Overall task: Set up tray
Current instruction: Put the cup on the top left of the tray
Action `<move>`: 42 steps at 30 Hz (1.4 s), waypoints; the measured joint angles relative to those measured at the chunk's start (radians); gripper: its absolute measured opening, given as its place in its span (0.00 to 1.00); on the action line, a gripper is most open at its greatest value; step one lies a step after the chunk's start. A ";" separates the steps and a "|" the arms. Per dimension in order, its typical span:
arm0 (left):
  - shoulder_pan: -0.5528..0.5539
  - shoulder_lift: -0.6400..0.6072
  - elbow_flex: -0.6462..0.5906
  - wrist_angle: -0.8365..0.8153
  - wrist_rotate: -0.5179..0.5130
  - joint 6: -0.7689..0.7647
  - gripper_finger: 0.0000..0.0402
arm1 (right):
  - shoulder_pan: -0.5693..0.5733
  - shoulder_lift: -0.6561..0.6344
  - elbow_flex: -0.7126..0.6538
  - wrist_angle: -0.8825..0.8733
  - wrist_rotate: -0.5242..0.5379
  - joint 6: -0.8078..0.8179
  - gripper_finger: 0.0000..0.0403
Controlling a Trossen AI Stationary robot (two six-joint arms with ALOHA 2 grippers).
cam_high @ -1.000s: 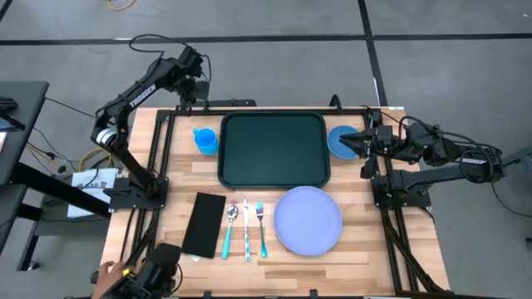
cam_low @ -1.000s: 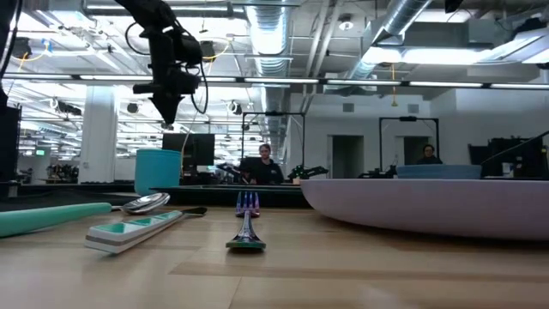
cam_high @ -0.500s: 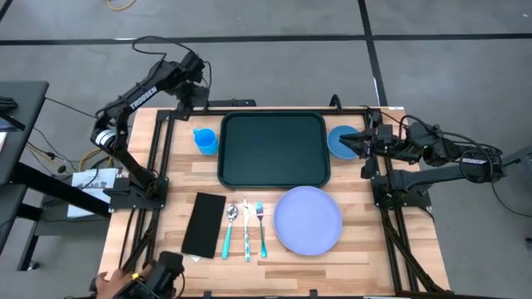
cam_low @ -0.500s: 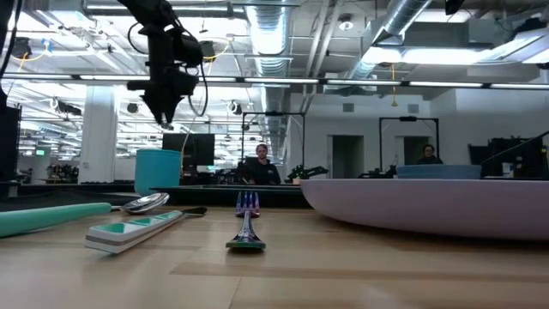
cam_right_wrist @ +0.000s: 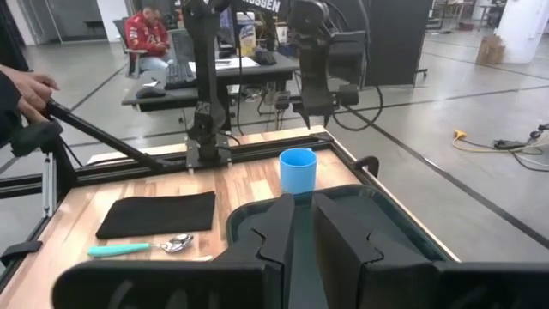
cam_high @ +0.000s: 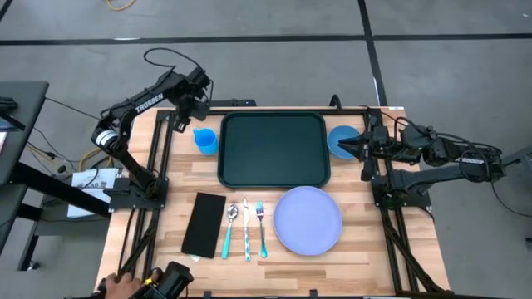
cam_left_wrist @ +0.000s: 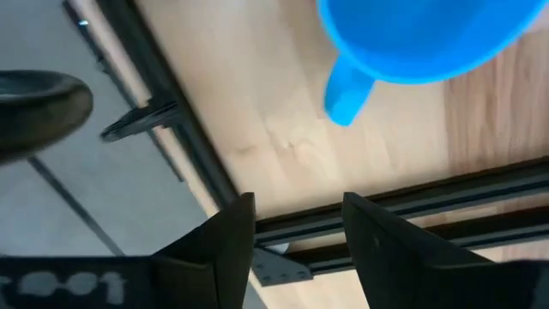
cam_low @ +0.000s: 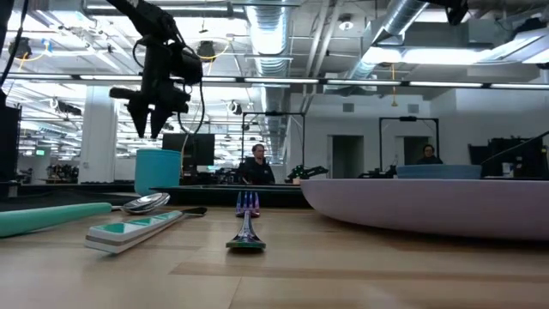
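Observation:
The dark green tray [cam_high: 273,149] lies flat in the middle of the far half of the table. A blue cup [cam_high: 204,139] stands upright on its base, left of the tray. My left gripper [cam_high: 184,116] hangs open in the air [cam_low: 147,129], just beyond the cup and above it. In the left wrist view, the cup [cam_left_wrist: 429,34] and its handle [cam_left_wrist: 347,90] lie ahead of the open fingers [cam_left_wrist: 296,232]. My right gripper [cam_high: 342,148] is shut and empty [cam_right_wrist: 304,215]. It is held high over a blue bowl [cam_high: 339,138] right of the tray.
A lavender plate [cam_high: 307,218] sits near the tray's right front. A black napkin [cam_high: 204,224], spoon [cam_high: 230,228], knife [cam_high: 246,230] and fork [cam_high: 261,227] lie side by side to its left. A person's hand [cam_high: 125,286] with a dark object shows at the near left edge.
My left gripper has opened. It has come from beyond the table's far edge toward the cup and dropped a little. The person's hand at the near edge has shifted.

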 joint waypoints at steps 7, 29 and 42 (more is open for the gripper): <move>-0.003 0.000 -0.093 0.113 0.002 0.056 0.41 | 0.000 0.000 0.000 0.001 0.000 0.000 0.09; -0.029 0.000 -0.117 0.134 0.030 0.077 0.41 | 0.000 0.000 0.000 0.005 0.000 0.000 0.09; -0.038 0.000 -0.117 0.124 0.035 0.068 0.41 | 0.000 0.000 0.000 0.005 0.000 0.000 0.09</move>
